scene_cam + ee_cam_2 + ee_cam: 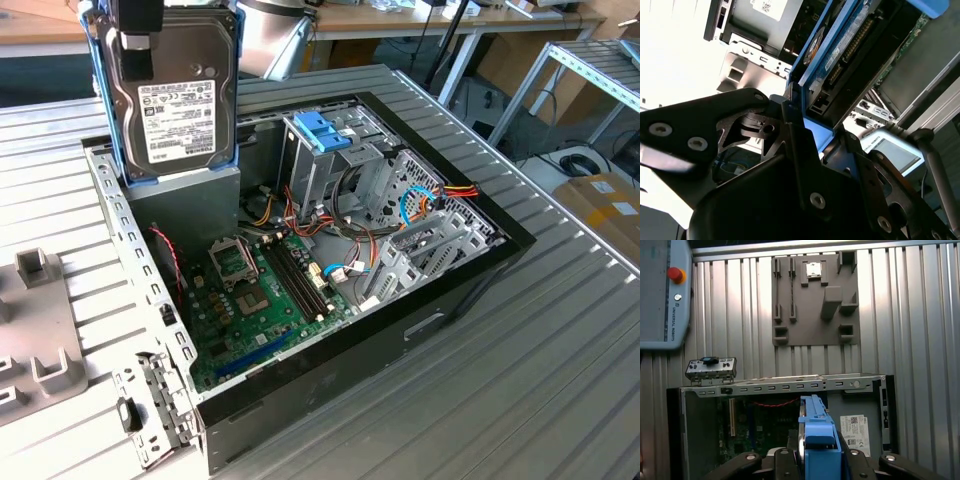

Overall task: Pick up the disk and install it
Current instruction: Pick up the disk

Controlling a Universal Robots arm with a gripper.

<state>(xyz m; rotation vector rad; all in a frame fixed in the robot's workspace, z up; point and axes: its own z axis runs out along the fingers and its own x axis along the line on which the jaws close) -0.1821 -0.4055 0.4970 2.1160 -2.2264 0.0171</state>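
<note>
The disk [175,95], a grey-metal drive with a white label in a blue carrier frame, hangs upright at the exterior view's upper left, above the open computer case [470,270]. My gripper [137,40] is shut on it from above, its black fingers clamping the frame's top edge. In the first wrist view the blue frame [817,435] runs edge-on between the gripper [817,455] fingers, over the case's corner. The second wrist view shows the disk's connector end [845,55] held in the gripper [805,130].
Inside the case lie a green motherboard [260,300], a grey power-supply box [185,205] right under the disk, and a metal drive cage with a blue handle [322,130] amid loose cables. A grey fixture plate [815,300] and a pendant [662,295] lie on the slatted table.
</note>
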